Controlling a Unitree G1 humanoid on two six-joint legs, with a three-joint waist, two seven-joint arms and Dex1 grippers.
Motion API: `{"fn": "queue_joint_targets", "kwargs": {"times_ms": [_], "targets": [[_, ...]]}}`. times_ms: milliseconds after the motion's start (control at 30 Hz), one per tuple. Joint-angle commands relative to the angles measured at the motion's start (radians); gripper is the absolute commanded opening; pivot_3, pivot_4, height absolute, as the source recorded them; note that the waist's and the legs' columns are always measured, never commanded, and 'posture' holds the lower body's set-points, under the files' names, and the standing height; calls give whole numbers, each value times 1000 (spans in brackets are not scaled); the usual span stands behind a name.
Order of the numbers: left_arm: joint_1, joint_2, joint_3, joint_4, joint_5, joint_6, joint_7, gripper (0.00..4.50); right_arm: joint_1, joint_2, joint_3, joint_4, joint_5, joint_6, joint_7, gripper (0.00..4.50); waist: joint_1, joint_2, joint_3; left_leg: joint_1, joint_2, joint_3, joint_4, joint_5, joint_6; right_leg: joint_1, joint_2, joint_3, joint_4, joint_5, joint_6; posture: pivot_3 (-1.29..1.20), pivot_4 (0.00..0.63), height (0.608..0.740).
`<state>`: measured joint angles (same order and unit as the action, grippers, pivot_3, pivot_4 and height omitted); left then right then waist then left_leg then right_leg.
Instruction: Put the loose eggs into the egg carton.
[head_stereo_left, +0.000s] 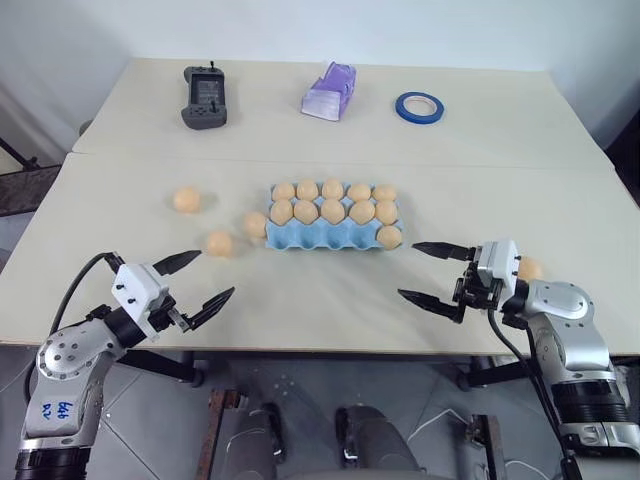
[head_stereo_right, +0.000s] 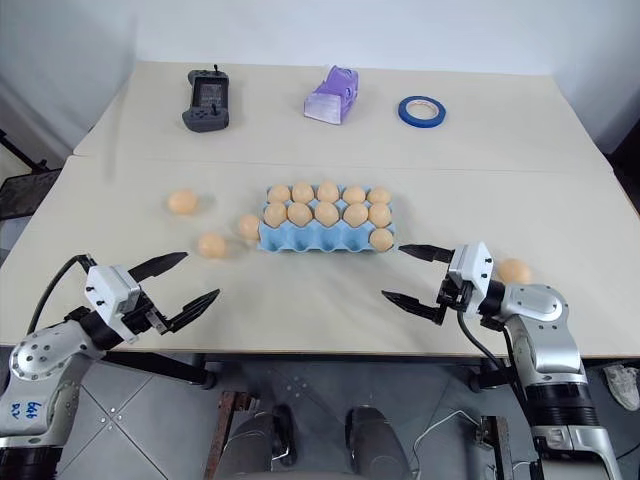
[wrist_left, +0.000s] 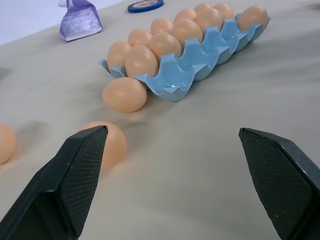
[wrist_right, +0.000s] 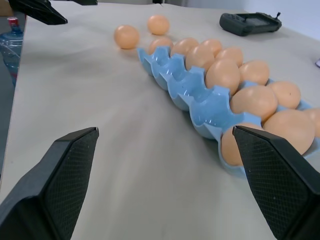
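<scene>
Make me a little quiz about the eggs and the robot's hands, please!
1. How many loose eggs lie on the table outside the egg carton?
2. True or false: the left gripper is holding an egg.
3. Which row of the egg carton has empty cups? A) the far row B) the middle row C) the row nearest the robot

Key: 1. Four. 2. False; it is open and empty, like the right gripper. 3. C.

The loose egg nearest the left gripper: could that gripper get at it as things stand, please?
Probably yes. The left gripper stands open, and the loose egg lies on bare table just ahead, apart from the egg carton.
</scene>
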<state>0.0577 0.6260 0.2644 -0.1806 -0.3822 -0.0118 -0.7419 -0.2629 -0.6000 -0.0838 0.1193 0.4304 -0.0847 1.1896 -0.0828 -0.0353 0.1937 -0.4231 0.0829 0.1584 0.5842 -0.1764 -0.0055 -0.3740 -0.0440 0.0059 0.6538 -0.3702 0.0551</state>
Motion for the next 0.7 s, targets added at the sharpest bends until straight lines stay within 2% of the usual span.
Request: {"fn": "queue_joint_targets", "kwargs": {"times_ms": [33,267,467,633,700], "targets": [[-1,-11,9,-33,11,-7,21,4493,21,-2,-27,-46,17,-4,-16,4500,0,0,0,0,0,0,0,0,0,0,0,0,0,0,0,0,150,740],[-40,-37,-50,-44,-25,19,-24,4493,106,0,-96,-105,29,-8,-116,4500,2,0,0,0,0,0,0,0,0,0,0,0,0,0,0,0,150,740],[-96,-66,-170,-41,27,-5,-71,4493,272,-8,-292,-170,55,-16,-248,4500,20,0,0,0,-1,-1,2,0,0,1,0,0,0,0,0,0,150,740],[-113,-64,-306,-30,86,-55,-163,4493,424,1,-424,-167,52,-62,-281,4500,26,1,-1,1,-1,-1,2,0,0,2,0,0,0,0,0,0,150,740],[-144,-78,-324,-9,74,-54,-180,4493,464,19,-457,-156,55,-79,-306,4500,24,1,-1,1,-1,-1,2,0,0,2,0,0,0,0,0,0,150,740]]}}
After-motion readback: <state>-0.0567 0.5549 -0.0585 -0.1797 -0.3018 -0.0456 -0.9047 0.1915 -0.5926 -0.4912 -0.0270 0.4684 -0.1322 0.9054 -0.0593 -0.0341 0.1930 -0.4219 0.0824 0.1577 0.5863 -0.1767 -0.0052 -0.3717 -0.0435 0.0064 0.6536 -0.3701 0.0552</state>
